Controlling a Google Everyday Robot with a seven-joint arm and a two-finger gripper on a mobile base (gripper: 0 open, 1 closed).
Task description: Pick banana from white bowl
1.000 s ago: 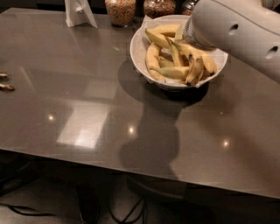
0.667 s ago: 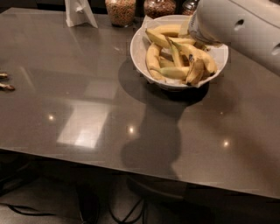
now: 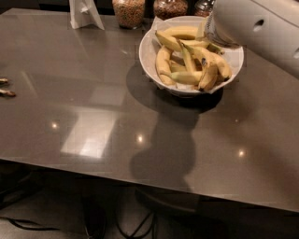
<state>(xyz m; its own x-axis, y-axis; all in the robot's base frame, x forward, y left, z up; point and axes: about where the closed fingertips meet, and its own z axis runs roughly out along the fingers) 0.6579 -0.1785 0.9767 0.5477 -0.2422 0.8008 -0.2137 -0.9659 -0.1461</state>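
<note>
Jars (image 3: pixel 128 11) stand behind white bowl (image 3: pixel 147 51) of bananas (image 3: pixel 187 60); arm (image 3: pixel 252 28) overhangs it (pincer hidden, state untellable).

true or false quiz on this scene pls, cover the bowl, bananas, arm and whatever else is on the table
1. Bananas lie in the bowl. True.
2. The bowl sits at the table's near edge. False: it sits toward the far side, by the jars.
3. The end effector is over the bowl's far right rim. True.
4. Nothing lies at the table's left edge. False: small bits lie there.
</note>
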